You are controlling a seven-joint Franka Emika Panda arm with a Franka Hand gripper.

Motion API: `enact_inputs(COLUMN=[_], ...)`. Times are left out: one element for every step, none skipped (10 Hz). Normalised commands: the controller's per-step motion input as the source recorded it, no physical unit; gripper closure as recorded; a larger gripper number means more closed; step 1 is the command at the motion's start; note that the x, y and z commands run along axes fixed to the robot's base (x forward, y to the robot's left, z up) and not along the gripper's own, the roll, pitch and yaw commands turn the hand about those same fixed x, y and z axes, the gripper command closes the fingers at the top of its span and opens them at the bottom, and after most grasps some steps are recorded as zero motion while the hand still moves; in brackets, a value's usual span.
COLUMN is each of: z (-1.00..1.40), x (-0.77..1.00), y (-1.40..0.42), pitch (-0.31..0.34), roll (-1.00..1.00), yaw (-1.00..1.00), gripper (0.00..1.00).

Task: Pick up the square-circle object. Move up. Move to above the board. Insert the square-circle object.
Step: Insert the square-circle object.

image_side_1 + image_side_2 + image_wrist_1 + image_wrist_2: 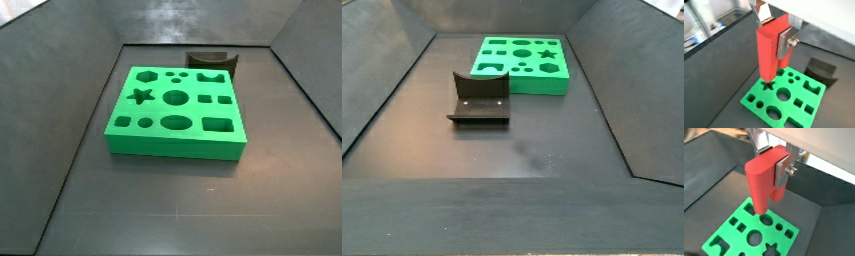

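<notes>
Red square-circle object [771, 50] clamped in the claw [776, 42], above the board [784, 97].

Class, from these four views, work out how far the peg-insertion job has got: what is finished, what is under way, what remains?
Done: the gripper is shut on the red square-circle object, lifted clear of the floor. Under way: in both wrist views the peg hangs above the green board, not touching it. Neither side view shows the gripper, so it is high up. Left: lowering the peg into its matching cut-out; every cut-out in a side view is empty.
</notes>
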Motion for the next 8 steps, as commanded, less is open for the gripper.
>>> enact_inputs(z=[-0.13,-0.13,-0.15,-0.19,-0.29,-0.39,-0.43,-0.44], x=[0.0,0.0,0.0,0.0,0.0,0.0,0.0,0.0], y=[0.0,0.0,0.0,0.0,0.0,0.0,0.0,0.0], pitch=[-0.01,-0.006,-0.001,-0.003,-0.013,-0.021,-0.024,-0.02], roll=[0.0,0.0,0.0,0.0,0.0,0.0,0.0,0.0], yaw=[-1.0,-1.0,-1.0,-1.0,-1.0,-1.0,-1.0,-1.0], gripper=[1.0,1.0,1.0,1.0,1.0,1.0,1.0,1.0])
